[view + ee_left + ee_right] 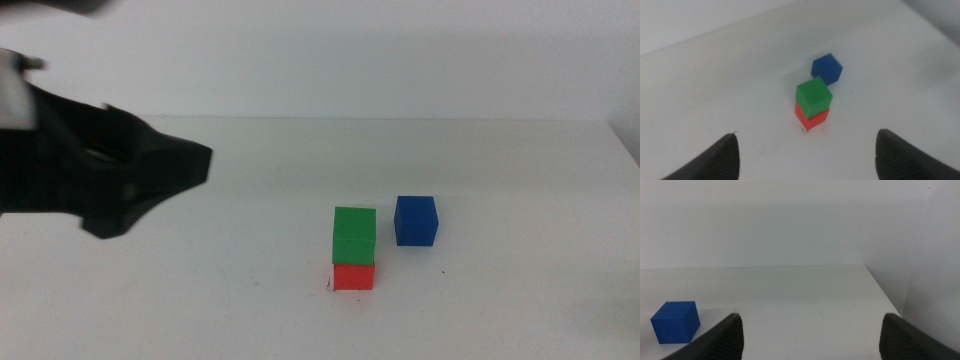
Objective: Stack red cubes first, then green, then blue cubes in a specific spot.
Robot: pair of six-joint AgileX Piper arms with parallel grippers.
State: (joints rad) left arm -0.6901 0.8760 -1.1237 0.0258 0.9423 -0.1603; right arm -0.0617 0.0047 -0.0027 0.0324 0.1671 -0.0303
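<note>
Middle view: my left gripper (165, 180) hangs above the white table (200, 300) at the left of the frame, a big dark shape with its tips pointing toward the centre. It holds nothing here, and from this angle alone I cannot judge the gap between its jaws. Right of centre and low in the frame, the green cube (354, 235) sits on top of the red cube (353, 276), the two touching and roughly squared up. The blue cube (416, 220) stands on the table just beside the stack, to its upper right, apart from it. My right gripper does not show in this view.

Left wrist view: my two jaws rise at the bottom corners of the frame, spread wide with only bare table between them. The stack is at the centre, green over red, and the blue cube (827, 69) is just above and to the right of it, close but not touching.

Right wrist view: my right gripper (810, 330) also has its jaws wide apart at the bottom corners and grips nothing. The blue cube shows at the lower left edge of the frame, standing flat on the table, outside the span of the jaws. The table's far edge meets a plain pale wall (800, 225).
</note>
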